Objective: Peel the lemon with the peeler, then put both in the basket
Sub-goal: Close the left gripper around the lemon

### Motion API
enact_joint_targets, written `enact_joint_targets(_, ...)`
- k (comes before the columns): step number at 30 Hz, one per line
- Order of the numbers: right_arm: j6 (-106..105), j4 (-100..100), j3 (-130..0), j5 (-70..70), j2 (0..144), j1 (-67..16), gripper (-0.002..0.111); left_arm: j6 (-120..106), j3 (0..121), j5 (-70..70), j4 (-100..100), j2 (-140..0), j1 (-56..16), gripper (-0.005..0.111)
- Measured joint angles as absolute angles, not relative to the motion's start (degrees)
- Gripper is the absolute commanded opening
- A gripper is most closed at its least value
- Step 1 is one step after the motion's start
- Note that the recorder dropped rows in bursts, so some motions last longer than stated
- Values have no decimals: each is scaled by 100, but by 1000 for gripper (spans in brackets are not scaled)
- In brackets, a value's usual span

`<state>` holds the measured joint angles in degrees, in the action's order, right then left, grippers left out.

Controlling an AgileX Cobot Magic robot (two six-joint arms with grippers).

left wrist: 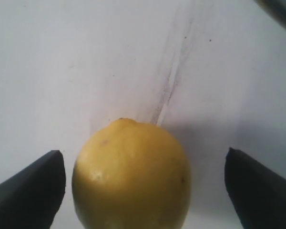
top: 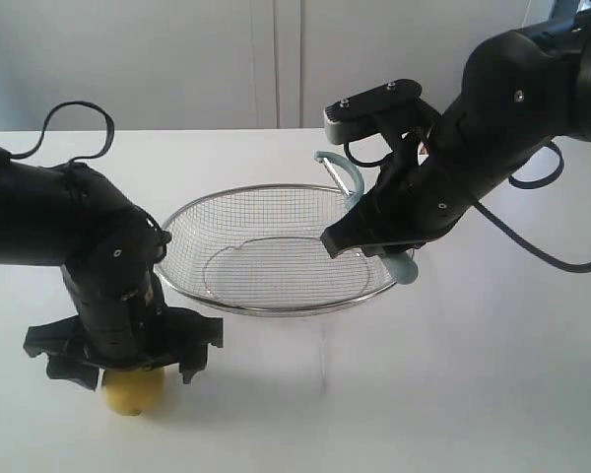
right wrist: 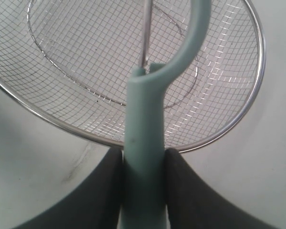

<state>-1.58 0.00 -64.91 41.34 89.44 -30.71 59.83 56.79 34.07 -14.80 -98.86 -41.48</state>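
The yellow lemon (top: pixel 132 390) (left wrist: pixel 131 175) rests on the white table at the front left. My left gripper (top: pixel 124 367) (left wrist: pixel 145 164) hangs right over it, open, its dark fingers (left wrist: pixel 33 186) on either side of the fruit with gaps showing. The pale teal peeler (top: pixel 402 262) (right wrist: pixel 144 143) is pinched by its handle in my right gripper (top: pixel 374 241) (right wrist: pixel 144 164), held over the right rim of the basket (top: pixel 238 193) (right wrist: pixel 214 138); its curved head (top: pixel 341 168) points toward the back. The silver mesh basket sits mid-table with nothing in it.
A white wall stands behind the table's far edge. Black cables loop off both arms (top: pixel 79 123). Faint scuff marks (left wrist: pixel 174 71) streak the tabletop beyond the lemon.
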Motion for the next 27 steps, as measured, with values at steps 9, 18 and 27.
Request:
enact_joint_targets(9,-158,0,-6491,4134,8944,-3071,0,6027,5504,3259,-1480,-9889,-4148,91)
enact_joint_targets(18,-158,0,-6491,4134,8944,-3071,0,6081,5331,2915,-1480,-9898,-4148,91)
enact_joint_targets(27,-158,0,-6491,4134,8944,-3071,0,6081,5307,2880,-1480,-9898,-4148,81)
